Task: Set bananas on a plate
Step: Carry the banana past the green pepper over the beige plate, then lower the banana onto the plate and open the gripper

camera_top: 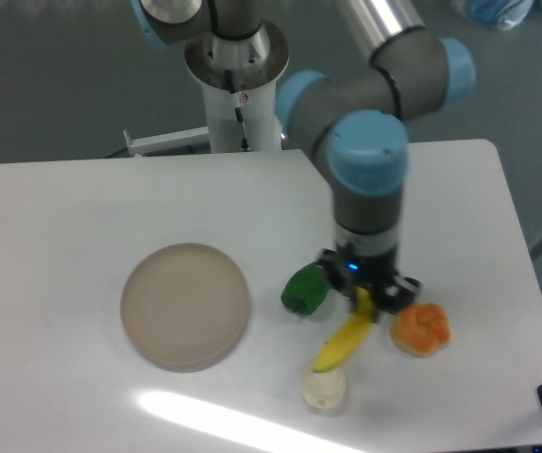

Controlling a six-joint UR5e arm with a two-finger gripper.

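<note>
Bananas (344, 341), here a single curved yellow fruit, hangs directly under the gripper (364, 300) and runs away from it toward the near edge of the table (54, 217), slanting down and to the camera's left; its upper end disappears beneath the gripper body, so the long axis points from the tool out toward the pale whitish pear (324, 389) that sits just beside its lower tip. The gripper stands over that upper end and holds it; below the dark mount, the jaws have closed on the fruit. From the tool, the plate (186, 307) lies well off to the camera's left, roughly level with the gripper, bare, and with nothing on the straight line except a green pepper (304, 289), which sits just beside the gripper on that same side. On the opposite side, near the gripper, rests an orange bread roll. My reading is that the carry must go leftward and slightly over or behind the pepper, with the banana's free end swinging clear of the pear. Hidden from view is the stem tip; the banana is already lifted off the table.
</note>
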